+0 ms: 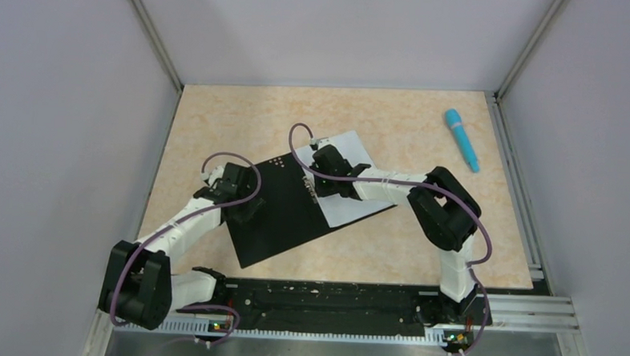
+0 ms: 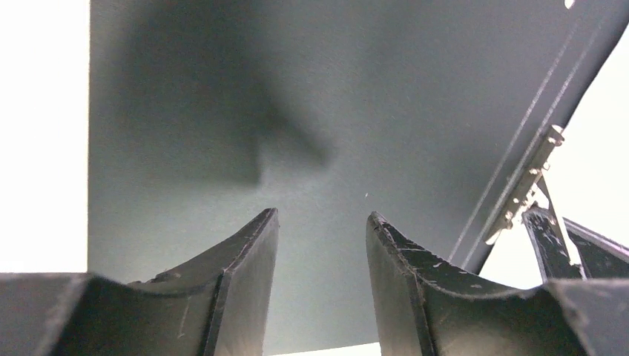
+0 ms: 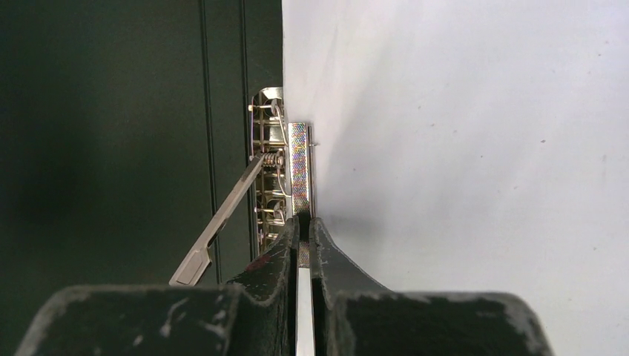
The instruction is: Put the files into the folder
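Lying open — folder [image 1: 282,217] black inside, metal clip [image 3: 291,170], files [image 3: 482,148] white.

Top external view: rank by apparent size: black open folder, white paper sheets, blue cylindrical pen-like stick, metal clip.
Largest: black open folder and white paper sheets. They look alike and the right arm covers part of the sheets, so unranked.
Next: blue cylindrical pen-like stick.
Smallest: metal clip.

Top camera looks down from behind; both close wrist cameras share the folder [image 1: 284,223] clip [image 3: 298,159].

folder [image 1: 282,217] open, black inside | files [image 1: 357,213] adjoining right | blue pen [image 1: 463,139] apart
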`<state>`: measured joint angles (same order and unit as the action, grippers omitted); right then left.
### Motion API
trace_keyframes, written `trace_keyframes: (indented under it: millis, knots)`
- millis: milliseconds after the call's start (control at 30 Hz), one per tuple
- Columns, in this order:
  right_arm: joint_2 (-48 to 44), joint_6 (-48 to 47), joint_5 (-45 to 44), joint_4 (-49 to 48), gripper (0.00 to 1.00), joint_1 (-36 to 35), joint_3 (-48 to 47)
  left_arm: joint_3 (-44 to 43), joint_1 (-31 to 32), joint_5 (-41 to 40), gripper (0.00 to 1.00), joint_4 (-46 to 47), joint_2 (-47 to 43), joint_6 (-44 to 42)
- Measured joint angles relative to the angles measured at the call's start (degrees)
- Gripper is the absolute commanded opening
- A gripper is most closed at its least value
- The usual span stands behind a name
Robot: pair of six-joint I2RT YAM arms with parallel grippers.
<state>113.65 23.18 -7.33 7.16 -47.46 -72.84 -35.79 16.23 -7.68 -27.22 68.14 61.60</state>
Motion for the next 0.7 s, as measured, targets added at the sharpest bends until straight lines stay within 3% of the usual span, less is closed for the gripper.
trace_keyframes:
  millis: [400, 700]
  knots:
    - [-0.1, -1.3, 3.8, 3.4, 0.02, 0.5, -1.6, -0.1, 0.0, -5.5, 0.51, -1.9, 5.2, 3.1]
    - [-2.3, -1.3, 4.5, 8.9, 0.14, 0.5, -2.2, -0.2, 0.0, -6.2, 0.51, -1.5, 5.7, 4.3]
